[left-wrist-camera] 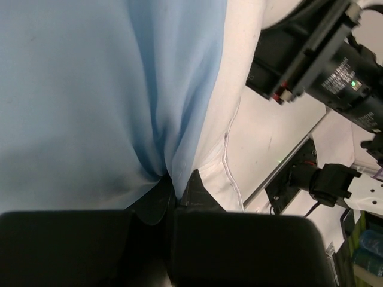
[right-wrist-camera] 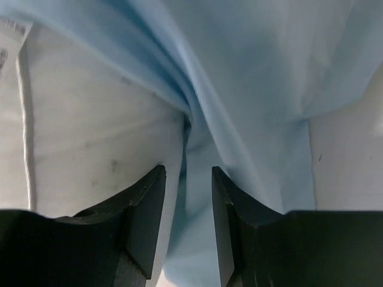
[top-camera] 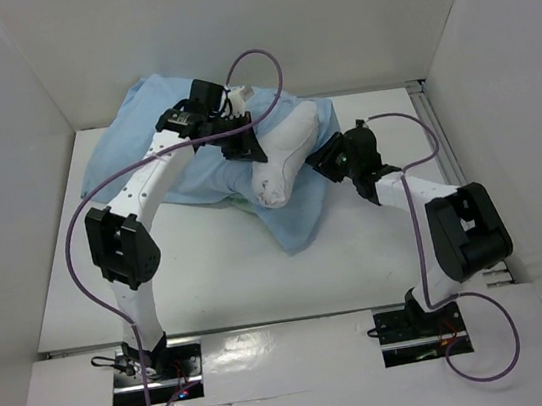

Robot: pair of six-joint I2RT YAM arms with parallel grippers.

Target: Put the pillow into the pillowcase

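Note:
The light blue pillowcase [top-camera: 142, 145] lies spread at the back of the table. The white pillow [top-camera: 285, 156] sticks out of its right side, one end poking toward the front. My left gripper [top-camera: 243, 146] sits at the pillow's upper left. In the left wrist view that gripper [left-wrist-camera: 176, 186] is shut on a pinched fold of the pillowcase [left-wrist-camera: 72, 89], next to the pillow's seam [left-wrist-camera: 226, 149]. My right gripper [top-camera: 326, 160] is at the pillow's right side. Its jaws [right-wrist-camera: 188, 173] stand partly apart, not yet closed on the blue pillowcase cloth [right-wrist-camera: 257, 72] beside the pillow [right-wrist-camera: 90, 137].
White walls enclose the table on the left, back and right. A metal rail [top-camera: 432, 130] runs along the right edge. Purple cables loop over both arms. The right arm's dark wrist [left-wrist-camera: 323, 54] shows close by in the left wrist view.

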